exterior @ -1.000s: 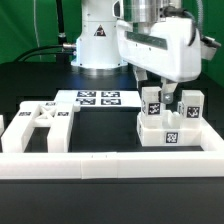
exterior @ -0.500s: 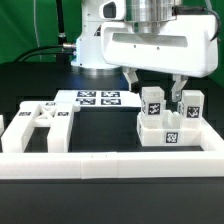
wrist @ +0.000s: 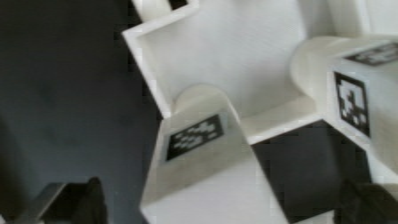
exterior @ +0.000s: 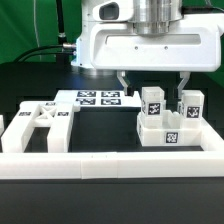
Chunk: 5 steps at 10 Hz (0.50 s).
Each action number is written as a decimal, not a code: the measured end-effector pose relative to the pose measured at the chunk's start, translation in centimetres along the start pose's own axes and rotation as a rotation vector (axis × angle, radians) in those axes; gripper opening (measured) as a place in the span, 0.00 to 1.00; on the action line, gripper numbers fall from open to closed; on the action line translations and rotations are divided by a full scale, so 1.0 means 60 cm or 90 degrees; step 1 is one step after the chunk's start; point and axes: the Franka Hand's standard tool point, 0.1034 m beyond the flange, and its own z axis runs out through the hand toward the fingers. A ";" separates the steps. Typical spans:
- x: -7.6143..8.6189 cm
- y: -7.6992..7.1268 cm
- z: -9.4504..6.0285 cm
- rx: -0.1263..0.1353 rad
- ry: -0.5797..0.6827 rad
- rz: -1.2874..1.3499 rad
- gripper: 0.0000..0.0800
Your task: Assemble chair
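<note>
Exterior view | gripper (exterior: 153, 85) released, jaws wide | chair (exterior: 166, 128) posts just beneath

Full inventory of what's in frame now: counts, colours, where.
chair sub-assembly: one, white, tagged, two upright posts on a block, exterior view's right, just behind the rail
cross-braced panel: one, white, lying flat, exterior view's left
marker board: one, white with black tags, flat, behind centre
border rail: one, white, along the front
table: one, black
arm: one, white, at the back
gripper: one, white, open, over the posts, gripping nothing
</note>
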 end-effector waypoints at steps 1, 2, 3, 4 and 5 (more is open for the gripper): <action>0.000 0.000 0.000 -0.003 0.000 -0.044 0.81; 0.000 0.001 0.000 -0.005 0.000 -0.090 0.80; 0.001 0.002 0.000 -0.006 0.000 -0.104 0.80; 0.001 0.002 0.000 -0.006 0.000 -0.100 0.59; 0.000 0.002 0.000 -0.006 0.000 -0.100 0.36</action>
